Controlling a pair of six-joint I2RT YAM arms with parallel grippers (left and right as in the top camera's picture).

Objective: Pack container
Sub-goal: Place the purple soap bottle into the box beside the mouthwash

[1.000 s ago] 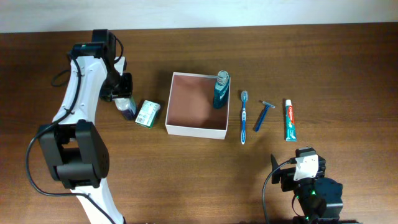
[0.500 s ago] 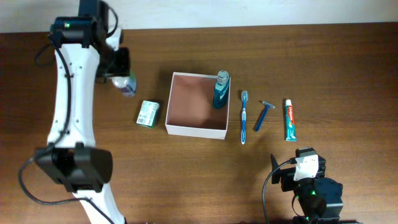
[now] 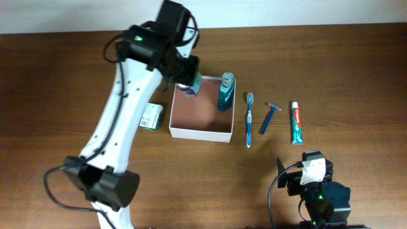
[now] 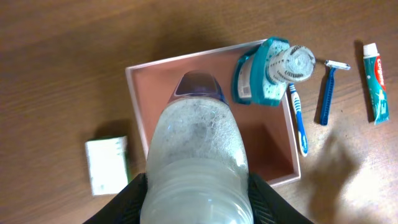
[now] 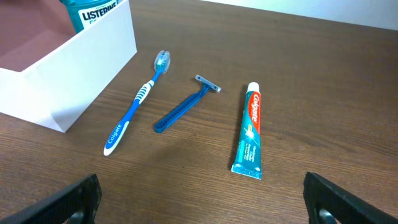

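The container (image 3: pixel 194 132) is a square white-walled box with a pinkish-brown inside, mid-table; it also shows in the left wrist view (image 4: pixel 135 106) and right wrist view (image 5: pixel 93 59). A teal mouthwash bottle (image 3: pixel 225 93) stands in its far right corner. My left gripper (image 3: pixel 186 86) is shut on a clear bottle with a purple bottom (image 4: pixel 196 155) and holds it above the container's far left part. A blue toothbrush (image 3: pixel 249 119), a blue razor (image 3: pixel 269 117) and a toothpaste tube (image 3: pixel 296 123) lie right of the container. My right gripper (image 5: pixel 199 199) is open and empty near the front edge.
A small green-and-white carton (image 3: pixel 151 116) lies just left of the container, also seen in the left wrist view (image 4: pixel 107 164). The left arm reaches across from the front left. The table's back edge runs along the top of the overhead view.
My left gripper has lifted the clear bottle from beside the carton and carried it right, from the far left to above the container. The right arm has not moved.
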